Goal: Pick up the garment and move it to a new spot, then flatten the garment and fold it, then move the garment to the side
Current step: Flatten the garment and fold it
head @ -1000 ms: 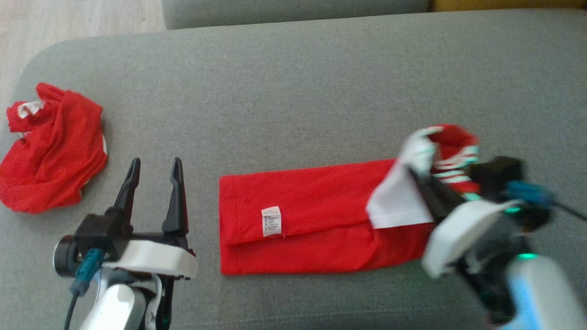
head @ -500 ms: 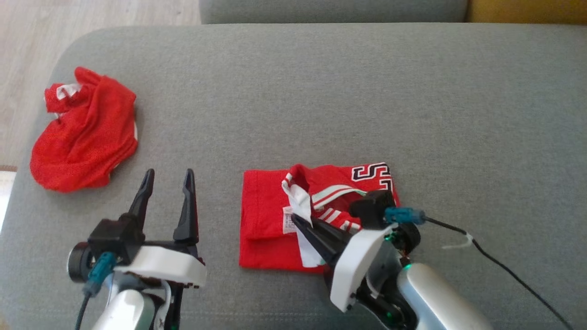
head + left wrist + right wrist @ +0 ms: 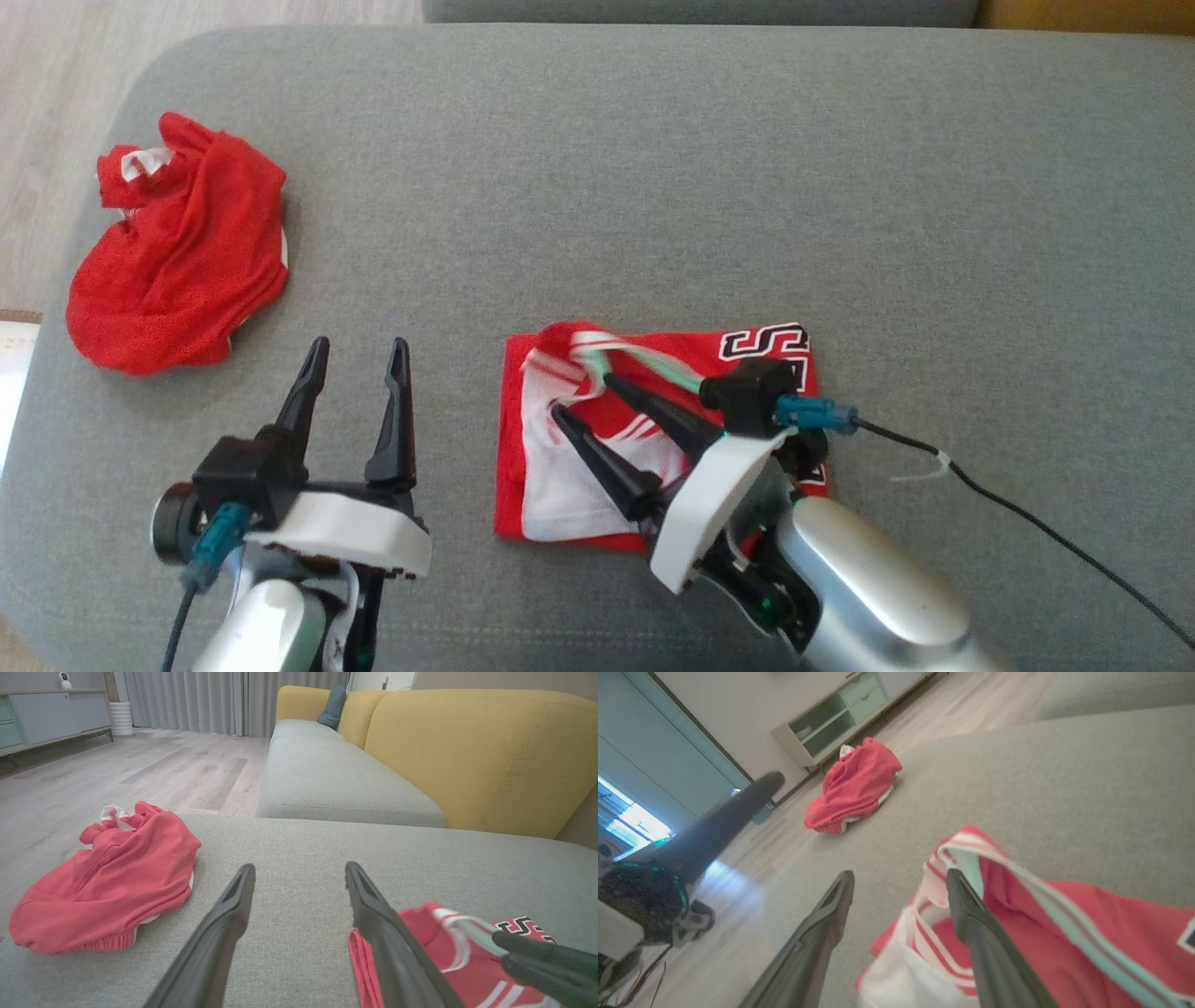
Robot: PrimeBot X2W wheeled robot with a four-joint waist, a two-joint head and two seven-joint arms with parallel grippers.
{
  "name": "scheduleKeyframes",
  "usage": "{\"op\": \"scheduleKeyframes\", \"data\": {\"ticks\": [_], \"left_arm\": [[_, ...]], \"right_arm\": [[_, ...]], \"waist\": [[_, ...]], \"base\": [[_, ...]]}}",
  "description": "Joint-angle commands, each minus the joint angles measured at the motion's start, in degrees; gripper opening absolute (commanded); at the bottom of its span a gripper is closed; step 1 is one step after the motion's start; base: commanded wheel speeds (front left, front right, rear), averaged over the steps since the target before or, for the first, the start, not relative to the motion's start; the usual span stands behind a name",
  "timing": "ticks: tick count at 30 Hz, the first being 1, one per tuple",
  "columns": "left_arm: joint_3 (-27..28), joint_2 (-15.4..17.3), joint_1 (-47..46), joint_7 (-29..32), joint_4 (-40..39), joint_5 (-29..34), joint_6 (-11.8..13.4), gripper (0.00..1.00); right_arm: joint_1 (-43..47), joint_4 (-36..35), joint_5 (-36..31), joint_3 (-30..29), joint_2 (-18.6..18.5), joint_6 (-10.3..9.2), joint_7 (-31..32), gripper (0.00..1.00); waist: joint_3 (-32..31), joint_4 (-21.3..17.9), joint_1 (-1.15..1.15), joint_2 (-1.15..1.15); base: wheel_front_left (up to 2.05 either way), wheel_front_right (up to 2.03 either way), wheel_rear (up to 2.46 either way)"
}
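The garment (image 3: pixel 672 350) is a red jersey with white and mint trim and black lettering. It lies folded in half on the grey sofa seat (image 3: pixel 747 187), its white lining turned up at the left. My right gripper (image 3: pixel 585 395) hovers open just over its folded left part, nothing between the fingers; the right wrist view shows that gripper (image 3: pixel 900 874) with one finger over the jersey (image 3: pixel 1041 933). My left gripper (image 3: pixel 358 345) stands open and empty on bare cushion left of the garment. In the left wrist view, this gripper (image 3: pixel 300 868) has the jersey (image 3: pixel 467 975) at lower right.
A second red garment (image 3: pixel 177 252) lies crumpled at the seat's far left edge, also seen as a red heap (image 3: pixel 107 882) in the left wrist view. Wooden floor (image 3: pixel 37 93) lies beyond that edge. A black cable (image 3: pixel 1027 523) trails from my right wrist. The yellow backrest (image 3: pixel 467 756) rises behind.
My right gripper carried the garment's right end over to the left, folding it in half, then opened and let go. The head camera shifted; the left gripper stayed open.
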Motion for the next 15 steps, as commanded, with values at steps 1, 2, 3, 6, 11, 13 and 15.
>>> {"op": "scheduleKeyframes", "data": {"ticks": [1,2,3,6,11,13,15], "left_arm": [[2.2,0.7,-2.7,-0.6,-1.6,-0.1,-0.1,1.00],[2.2,0.7,-2.8,-0.6,-1.5,-0.1,-0.2,1.00],[2.3,0.7,-2.9,-0.7,-1.5,-0.1,-0.2,1.00],[2.5,0.8,-2.9,-0.8,-1.3,-0.1,-0.1,1.00],[2.8,1.1,-2.9,-0.9,-1.3,0.1,0.2,1.00],[3.1,1.3,-2.7,-0.9,-1.4,0.1,0.5,1.00],[3.3,1.4,-2.5,-0.9,-1.5,0.1,0.6,1.00]], "right_arm": [[-2.3,-2.1,0.8,1.2,1.2,-0.05,-1.7,1.00],[-2.7,-2.4,1.2,1.5,1.2,-0.05,-2.7,1.00],[-3.2,-2.9,1.6,2.0,1.2,-0.05,-3.6,1.00],[-4.4,-5.0,2.1,2.1,1.2,-0.05,-7.0,1.00],[-5.9,-8.1,-2.6,-3.2,1.2,-0.05,-12.5,1.00],[-5.6,-9.1,-6.6,-7.9,1.1,-0.05,-13.5,1.00],[-4.4,-10.7,-10.3,-12.9,0.2,-0.05,-13.7,1.00]], "waist": [[0.1,-0.1,0.00,0.00],[0.2,-0.2,0.00,0.00],[0.2,-0.4,0.00,0.00],[0.4,-0.8,0.00,0.00],[0.2,-1.8,0.00,0.00],[0.1,-2.3,0.00,0.00],[-0.1,-2.8,0.00,0.00]], "base": [[0.00,0.00,0.00],[0.00,0.00,0.00],[0.00,0.00,0.00],[0.00,0.00,0.00],[0.00,0.00,0.00],[0.00,0.00,0.00],[0.00,0.00,0.00]]}}
